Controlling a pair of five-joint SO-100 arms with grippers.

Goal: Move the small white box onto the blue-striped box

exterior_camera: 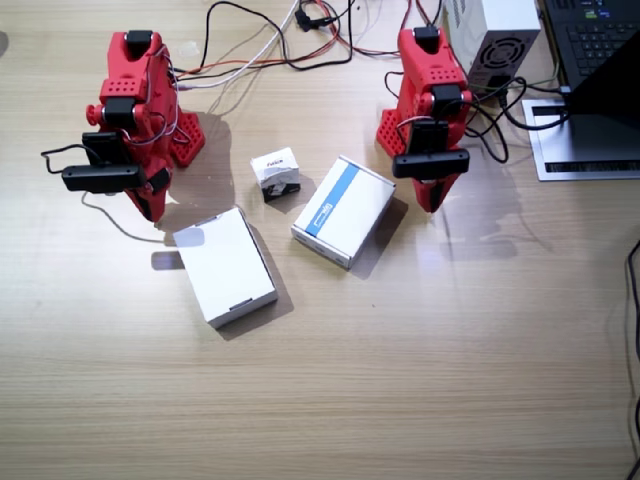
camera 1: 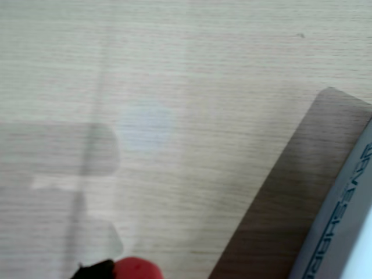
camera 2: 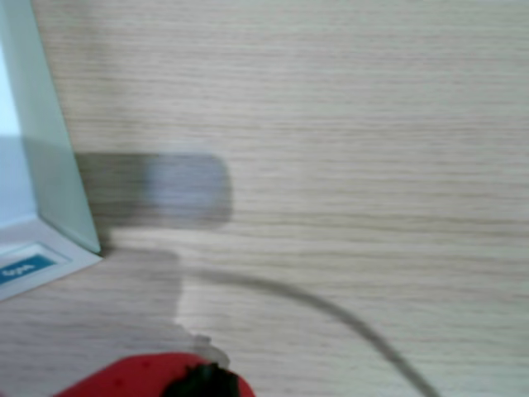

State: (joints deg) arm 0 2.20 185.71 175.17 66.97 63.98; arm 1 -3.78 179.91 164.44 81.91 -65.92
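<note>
The small white box (exterior_camera: pixel 275 173), a tiny carton with a dark side, lies on the wooden table between the two arms. Just to its right lies the blue-striped box (exterior_camera: pixel 343 210), flat and at an angle. Its grey printed side (camera 1: pixel 343 221) shows at the edge of a wrist view. My left gripper (exterior_camera: pixel 432 198) points down at the table beside the striped box's right corner, shut and holding nothing. My right gripper (exterior_camera: pixel 150 206) hangs shut and empty over the table, left of both boxes. Only a red jaw tip (camera 1: pixel 136 268) shows in the wrist views.
A large plain white flat box (exterior_camera: pixel 225 265) lies below the small box, and its corner (camera 2: pixel 33 165) appears in a wrist view. Cables (exterior_camera: pixel 270 45) run along the back. A grey power supply (exterior_camera: pixel 495 40) and a laptop (exterior_camera: pixel 600 60) stand at the back right.
</note>
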